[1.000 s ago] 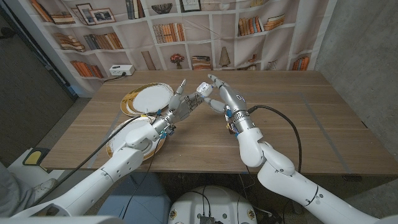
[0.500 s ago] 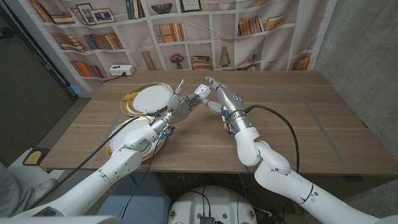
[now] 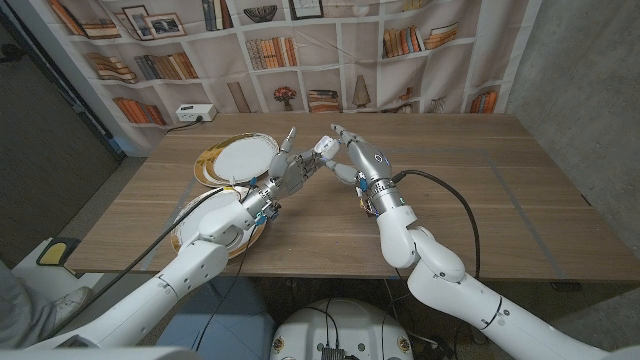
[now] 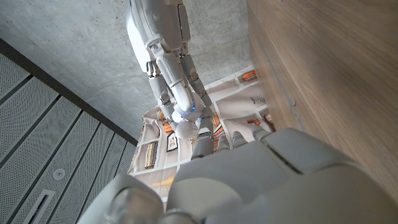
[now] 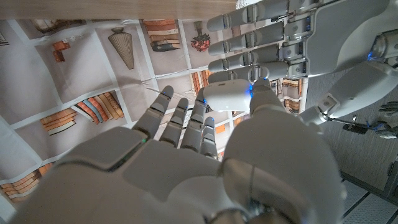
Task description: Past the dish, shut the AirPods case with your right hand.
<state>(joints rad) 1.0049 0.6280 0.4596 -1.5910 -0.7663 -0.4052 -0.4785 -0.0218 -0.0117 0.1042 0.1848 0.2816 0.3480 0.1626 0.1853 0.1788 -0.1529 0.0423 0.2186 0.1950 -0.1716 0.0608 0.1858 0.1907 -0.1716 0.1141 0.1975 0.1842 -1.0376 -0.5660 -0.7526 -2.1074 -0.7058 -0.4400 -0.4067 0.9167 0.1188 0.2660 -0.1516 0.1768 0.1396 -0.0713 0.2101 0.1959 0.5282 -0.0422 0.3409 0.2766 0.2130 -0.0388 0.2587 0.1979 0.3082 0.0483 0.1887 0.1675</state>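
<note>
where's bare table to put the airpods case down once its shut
The table's right half, from the right hand out to the right edge, is bare wood. So is the near strip in front of both hands. Crowded: the left side, where two gold-rimmed plates sit beside the left hand, which meets the right at the AirPods case.

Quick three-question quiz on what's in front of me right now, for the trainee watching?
1. True or false: the small white rounded AirPods case lies on the wooden table.
2. The gold-rimmed white plates sit on which part of the table? A: robot's left. B: robot's right. C: centre.
3. Which one's thumb touches the case: left robot hand or right robot hand?

Key: 1 false, it is held up above the table; 2 A; 3 right robot hand.
</note>
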